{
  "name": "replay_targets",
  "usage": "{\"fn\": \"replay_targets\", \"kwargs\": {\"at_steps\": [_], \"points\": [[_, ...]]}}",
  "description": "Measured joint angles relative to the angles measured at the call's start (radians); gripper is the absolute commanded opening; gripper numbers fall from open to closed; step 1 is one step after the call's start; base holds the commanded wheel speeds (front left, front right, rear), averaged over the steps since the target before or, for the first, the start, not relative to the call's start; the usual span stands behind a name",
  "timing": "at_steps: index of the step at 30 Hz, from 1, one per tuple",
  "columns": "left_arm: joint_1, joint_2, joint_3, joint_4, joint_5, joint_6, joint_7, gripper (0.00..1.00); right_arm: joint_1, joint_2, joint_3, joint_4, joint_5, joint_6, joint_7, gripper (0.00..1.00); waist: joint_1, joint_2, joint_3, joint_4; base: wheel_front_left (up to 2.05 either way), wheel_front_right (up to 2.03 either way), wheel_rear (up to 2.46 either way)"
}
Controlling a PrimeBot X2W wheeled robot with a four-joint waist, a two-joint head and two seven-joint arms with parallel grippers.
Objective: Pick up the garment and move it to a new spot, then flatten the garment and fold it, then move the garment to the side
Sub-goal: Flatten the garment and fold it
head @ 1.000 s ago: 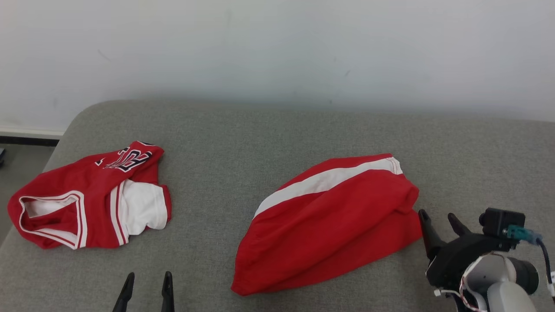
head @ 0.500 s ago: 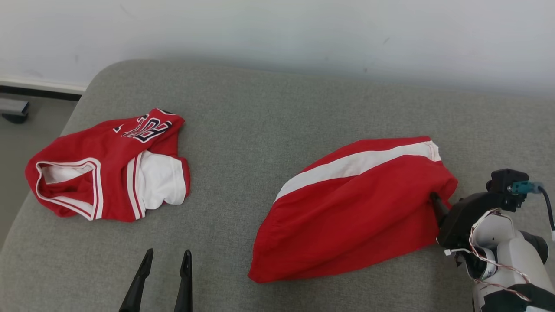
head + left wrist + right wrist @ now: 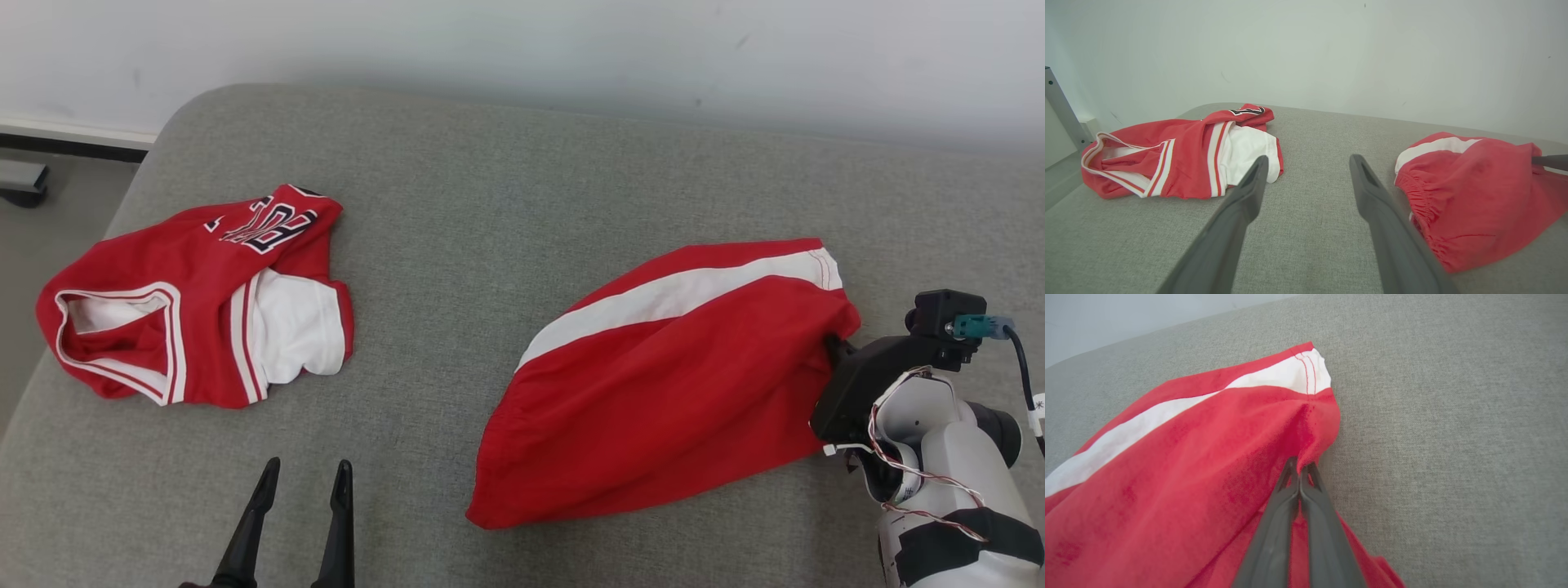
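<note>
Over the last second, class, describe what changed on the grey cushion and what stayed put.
The right gripper, open beside the red shorts a second ago, moved in to their right edge and shut on the fabric. The left gripper stayed open and idle; the jersey lies where it did.

Two red garments, shorts (image 3: 653,392) and jersey (image 3: 155,269); one grey cushion (image 3: 490,204); two sets of jaws.

My right gripper (image 3: 1300,467) has its tips hidden behind the right corner of the red shorts (image 3: 669,392) in the head view. The right wrist view cuts the shorts off at its left and bottom edges. The head view's near edge cuts off the base of my left gripper (image 3: 309,465). The jersey (image 3: 147,327) is folded across its lettering (image 3: 269,224), so I can't read it.
</note>
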Motion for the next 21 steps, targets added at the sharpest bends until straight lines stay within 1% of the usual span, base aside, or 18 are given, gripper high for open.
{"fn": "replay_targets", "kwargs": {"at_steps": [4, 8, 12, 18, 21], "points": [[-0.003, -0.001, 0.011, 0.005, 0.0, 0.0, 0.0, 1.0, 0.009, -0.007, 0.024, -0.024, 0.018, 0.0, -0.016, 0.0, 0.0, 0.0, -0.005, -0.016, 0.0, 0.0, 0.0], [-0.008, -0.002, 0.019, 0.01, 0.0, 0.0, 0.0, 1.0, 0.068, -0.016, 0.035, -0.104, 0.05, 0.0, -0.026, 0.0, -0.0002, -0.0001, -0.021, -0.028, 0.0, 0.0, 0.0], [-0.006, -0.005, 0.035, 0.015, 0.0, 0.0, 0.0, 1.0, 0.182, -0.023, 0.055, -0.238, 0.092, 0.0, -0.014, 0.0, -0.0002, 0.0, -0.037, -0.047, 0.0, 0.0, 0.0], [0.009, -0.01, 0.065, 0.015, -0.002, 0.0, 0.0, 1.0, 0.399, -0.025, 0.032, -0.479, 0.086, 0.0, 0.028, 0.0, -0.0002, 0.0, -0.06, -0.089, 0.0, 0.0, 0.0], [0.015, -0.012, 0.074, 0.015, -0.003, 0.0, 0.0, 1.0, 0.489, -0.017, 0.037, -0.553, 0.086, 0.0, 0.057, 0.0, -0.0003, -0.0001, -0.07, -0.113, 0.0, 0.0, 0.0]]}}
